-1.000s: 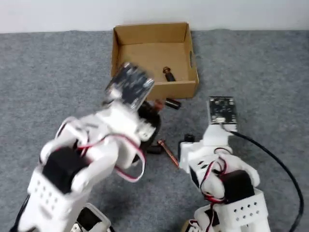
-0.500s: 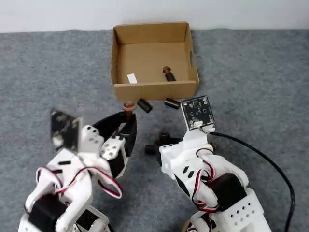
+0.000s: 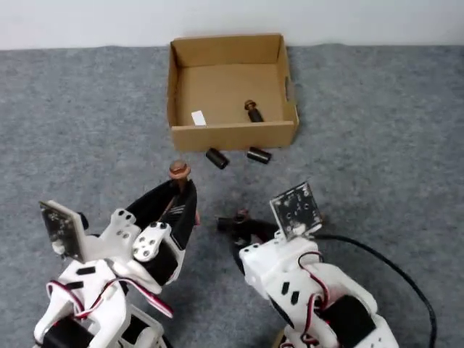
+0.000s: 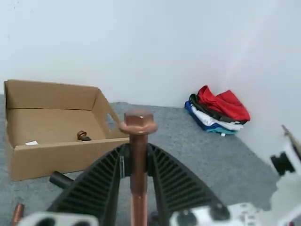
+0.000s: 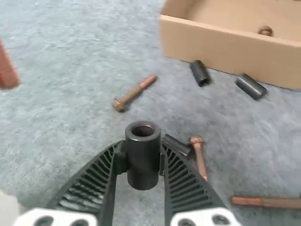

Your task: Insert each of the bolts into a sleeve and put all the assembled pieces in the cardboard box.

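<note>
**Both arms loaded, clutter ahead**

My left end effector (image 4: 138, 151) is clamped on a copper bolt (image 4: 138, 126), which stands upright with its head on top. My right end effector (image 5: 142, 151) grips a black sleeve (image 5: 142, 165), open bore up. Between them and the cardboard box (image 3: 232, 135), two loose sleeves (image 3: 217, 158) lie just beside its near wall. One assembled piece (image 3: 253, 111) lies inside. Loose bolts (image 5: 134, 93) are scattered on the grey bench (image 3: 377, 130). A pile of folded clothes (image 4: 216, 110) sits by the wall.

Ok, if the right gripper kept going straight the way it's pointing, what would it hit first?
Likely the loose bolt on the carpet ahead of the right gripper and its held sleeve; depth is unclear, so it may meet bare carpet first.
</note>
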`<state>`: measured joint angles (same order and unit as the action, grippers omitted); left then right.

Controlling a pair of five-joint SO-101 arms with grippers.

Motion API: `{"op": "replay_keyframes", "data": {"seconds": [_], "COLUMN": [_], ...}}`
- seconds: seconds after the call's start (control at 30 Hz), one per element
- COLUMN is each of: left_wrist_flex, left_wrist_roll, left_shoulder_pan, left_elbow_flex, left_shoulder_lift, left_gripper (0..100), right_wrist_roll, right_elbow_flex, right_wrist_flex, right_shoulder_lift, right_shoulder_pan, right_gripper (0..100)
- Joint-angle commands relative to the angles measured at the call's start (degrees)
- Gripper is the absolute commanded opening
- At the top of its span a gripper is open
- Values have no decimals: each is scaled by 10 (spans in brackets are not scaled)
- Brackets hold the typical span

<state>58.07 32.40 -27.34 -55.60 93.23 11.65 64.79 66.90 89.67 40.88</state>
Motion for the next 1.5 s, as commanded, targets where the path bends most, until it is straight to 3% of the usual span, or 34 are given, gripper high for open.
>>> {"op": "replay_keyframes", "data": {"seconds": [0.0,0.23,0.5,1.13,1.27,1.47], "left_wrist_flex": [-23,-23,-40,-43,2,142], "left_wrist_roll": [31,37,61,60,38,-11], "left_shoulder_pan": [2,-4,-4,-34,-39,-105], "left_elbow_flex": [6,4,4,-65,-56,0], "left_shoulder_lift": [7,5,5,9,9,9], "left_gripper": [5,5,5,5,5,5], "right_wrist_roll": [-11,-79,-92,-136,-136,-137], "right_elbow_flex": [-6,-6,-6,-12,-12,-12], "right_wrist_flex": [-27,-87,-87,-136,-131,-136], "right_shoulder_lift": [13,13,12,13,16,17], "right_shoulder_pan": [23,29,105,109,106,77], "right_gripper": [8,8,8,8,8,8]}}
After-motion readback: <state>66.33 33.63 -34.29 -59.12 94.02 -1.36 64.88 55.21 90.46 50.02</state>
